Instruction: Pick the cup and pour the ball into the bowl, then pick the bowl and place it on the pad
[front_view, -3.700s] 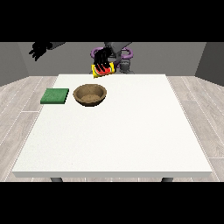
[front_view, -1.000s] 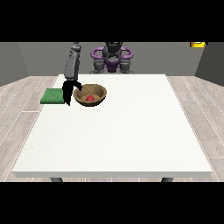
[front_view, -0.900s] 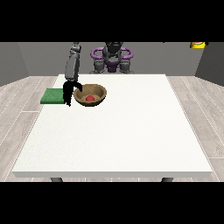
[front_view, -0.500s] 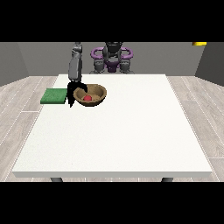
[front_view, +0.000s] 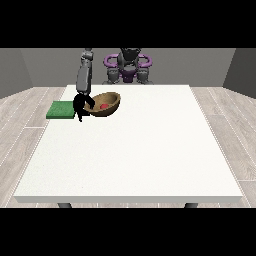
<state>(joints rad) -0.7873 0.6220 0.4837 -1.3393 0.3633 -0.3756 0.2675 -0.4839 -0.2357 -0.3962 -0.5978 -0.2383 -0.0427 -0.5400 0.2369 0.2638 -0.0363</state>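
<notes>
Grey walls close off the back of the room, pale wood-plank flooring runs out on both sides, and the big white surface (front_view: 135, 150) takes up the middle of the front view. At its far edge sits the robot (front_view: 128, 65), purple rings at its shoulders, with one grey arm (front_view: 84, 77) reaching down over the far left part of the surface.

That arm ends in the black hand (front_view: 80, 106) at the view's left, and the hand has hold of the wooden bowl (front_view: 105, 104). Its fingers (front_view: 90, 105) are curled over the bowl's left rim, pinching it. The bowl is tilted, its right side raised higher than the side in the fingers, so the inside shows towards the camera. Whether its underside touches the surface I cannot tell.

Inside the bowl, just right of the fingers, lies the red ball (front_view: 104, 106), low against the inner wall.

On the other side of the fingers, to their left, the green pad (front_view: 61, 110) lies flat near the surface's left edge. The bowl is beside it, not on it; hand and wrist sit between the two, right by the pad's right edge.

The other hand does not show, and neither does the cup.
</notes>
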